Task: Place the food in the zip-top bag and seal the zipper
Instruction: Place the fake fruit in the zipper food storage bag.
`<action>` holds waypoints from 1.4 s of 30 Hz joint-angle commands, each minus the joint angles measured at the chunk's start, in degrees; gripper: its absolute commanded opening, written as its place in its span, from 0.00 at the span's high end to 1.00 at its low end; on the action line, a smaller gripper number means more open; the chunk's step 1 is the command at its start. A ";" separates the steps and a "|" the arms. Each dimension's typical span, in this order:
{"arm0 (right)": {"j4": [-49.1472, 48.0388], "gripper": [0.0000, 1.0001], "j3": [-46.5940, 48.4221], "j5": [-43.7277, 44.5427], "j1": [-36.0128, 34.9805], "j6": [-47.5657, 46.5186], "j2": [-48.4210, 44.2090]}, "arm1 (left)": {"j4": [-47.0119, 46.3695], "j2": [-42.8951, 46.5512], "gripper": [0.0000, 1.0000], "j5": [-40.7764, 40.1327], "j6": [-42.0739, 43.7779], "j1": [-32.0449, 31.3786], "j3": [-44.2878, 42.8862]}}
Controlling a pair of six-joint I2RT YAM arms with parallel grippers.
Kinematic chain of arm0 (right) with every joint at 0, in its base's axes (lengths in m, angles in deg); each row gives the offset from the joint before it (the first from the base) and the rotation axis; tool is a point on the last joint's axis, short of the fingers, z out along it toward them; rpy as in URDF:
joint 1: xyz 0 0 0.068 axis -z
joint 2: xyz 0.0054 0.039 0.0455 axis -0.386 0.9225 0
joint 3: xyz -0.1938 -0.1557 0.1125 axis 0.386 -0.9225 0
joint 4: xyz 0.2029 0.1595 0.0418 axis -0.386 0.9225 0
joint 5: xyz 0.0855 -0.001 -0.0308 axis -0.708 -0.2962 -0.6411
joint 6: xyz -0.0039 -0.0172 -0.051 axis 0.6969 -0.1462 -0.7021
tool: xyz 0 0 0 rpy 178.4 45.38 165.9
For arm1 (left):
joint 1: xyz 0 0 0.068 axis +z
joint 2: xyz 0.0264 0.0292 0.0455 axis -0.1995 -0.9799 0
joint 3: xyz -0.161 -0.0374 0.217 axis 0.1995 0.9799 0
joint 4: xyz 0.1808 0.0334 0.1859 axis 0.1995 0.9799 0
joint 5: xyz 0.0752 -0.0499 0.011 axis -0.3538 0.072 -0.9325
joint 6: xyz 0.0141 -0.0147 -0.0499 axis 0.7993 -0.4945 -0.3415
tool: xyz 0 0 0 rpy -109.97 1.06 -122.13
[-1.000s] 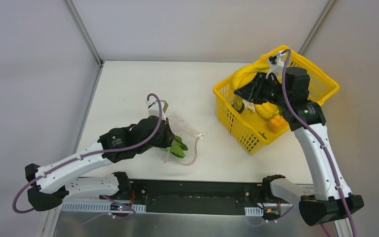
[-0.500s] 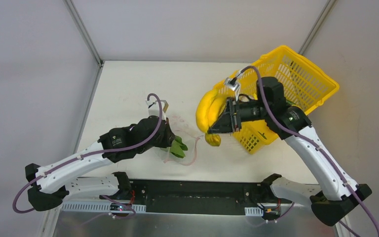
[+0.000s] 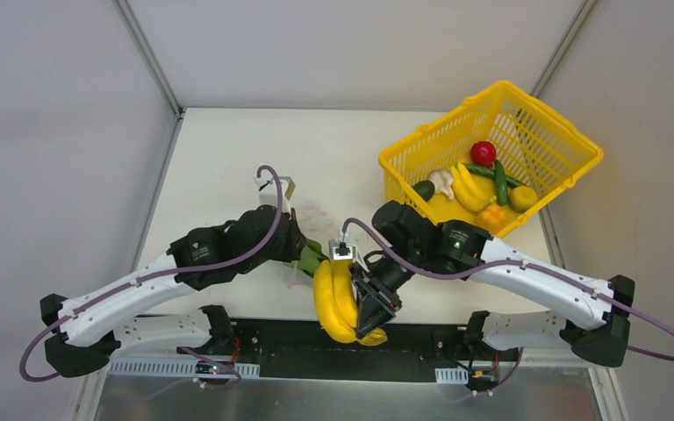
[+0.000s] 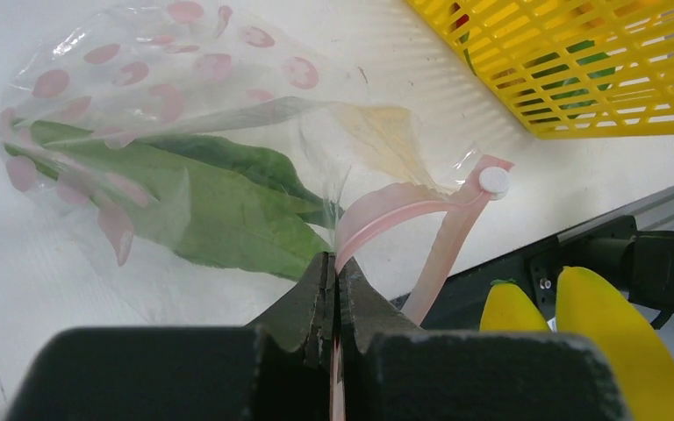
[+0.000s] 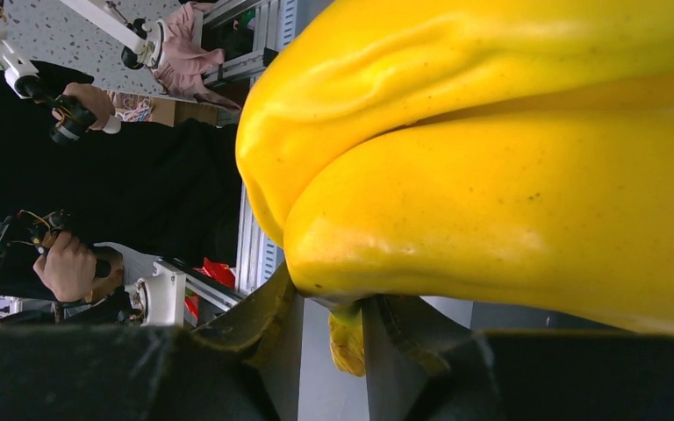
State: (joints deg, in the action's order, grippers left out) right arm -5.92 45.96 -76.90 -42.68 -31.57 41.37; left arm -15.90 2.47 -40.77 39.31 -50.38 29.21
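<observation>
Zip-top bag (image 4: 140, 105): laid on the white table (image 3: 228, 158) left of centre in the top view, largely hidden there under the left arm. A green leaf-shaped toy (image 4: 202, 206) is seen through its clear, pink-spotted film.
Zipper (image 4: 399, 210): the pink strip is lifted off the table and bowed. Its white slider (image 4: 494, 181) is parked at the far end, so the mouth is judged to be unsealed.
Left gripper (image 4: 335, 294): clenched on the zipper, with the strip pinched between the closed jaws. The edge is probably raised this way so that the mouth is kept open and steady for loading.
Banana bunch (image 3: 338, 298): held at the lower centre of the top view, over the table's near edge and the black rail, just beside the bag's mouth. It is not yet inside the bag.
Right gripper (image 5: 329, 320): closed around the banana bunch from the side, near its stem end.
Next move, as judged: the bunch is bulky against the narrow opening, so it would have to be turned end-first toward the mouth.
Yellow mesh basket (image 3: 404, 171): at the upper right and well apart from the bag. A red tomato (image 3: 483, 152), white garlic (image 3: 441, 180), green pods (image 3: 499, 180), an orange pepper (image 3: 493, 216) and a smaller banana bunch (image 3: 469, 187) are left in it.
</observation>
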 commanded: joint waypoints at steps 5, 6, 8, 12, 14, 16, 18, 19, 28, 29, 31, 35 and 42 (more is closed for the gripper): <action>-2.18 1.00 -2.69 -1.65 -0.90 -3.14 0.94 | -3.12 6.82 1.00 0.49 4.49 0.72 2.16; -2.18 1.00 -2.31 -2.06 -1.03 -3.29 1.78 | -3.95 7.26 1.00 1.32 5.07 0.69 2.67; -2.33 1.00 -1.07 -3.02 -1.63 -4.11 3.50 | -4.60 7.63 1.00 2.32 5.38 0.67 3.19; -2.13 1.00 1.59 -3.38 -2.58 -5.97 6.48 | -4.18 6.84 1.00 4.17 5.66 0.69 2.94; -0.69 1.00 2.82 -3.45 -2.83 -7.49 7.85 | -4.18 6.41 1.00 4.87 5.46 0.68 2.92; 0.16 1.00 3.17 -2.34 -2.90 -8.62 8.62 | -4.52 6.08 1.00 6.09 5.47 0.72 2.99; 1.30 1.00 3.33 -0.23 -2.73 -10.46 8.98 | -5.06 5.89 1.00 7.05 5.56 0.72 3.06; 1.78 1.00 3.38 1.16 -2.47 -10.98 9.04 | -5.44 5.81 1.00 7.51 5.64 0.72 3.20; 4.55 1.00 1.43 -2.78 9.65 -14.71 9.89 | -7.43 7.32 1.00 11.79 7.02 0.72 4.21; 4.40 1.00 1.42 -3.09 10.34 -14.72 10.35 | -7.88 7.49 1.00 12.38 7.18 0.72 4.59; 5.72 1.00 2.57 -4.06 10.45 -15.00 12.84 | -9.05 7.49 1.00 13.37 7.38 0.71 5.05; 9.14 1.00 3.29 -7.35 9.86 -18.00 16.27 | -9.47 6.68 1.00 13.72 7.74 0.72 4.71; 2.88 1.00 2.81 0.72 12.32 -9.69 15.82 | -7.56 5.35 1.00 15.08 10.04 0.71 3.04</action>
State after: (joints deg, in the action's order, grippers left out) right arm 1.45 47.34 -79.15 -32.47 -45.95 58.75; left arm -22.59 8.42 -27.92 46.70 -50.25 34.02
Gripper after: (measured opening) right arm 0.276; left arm 0.009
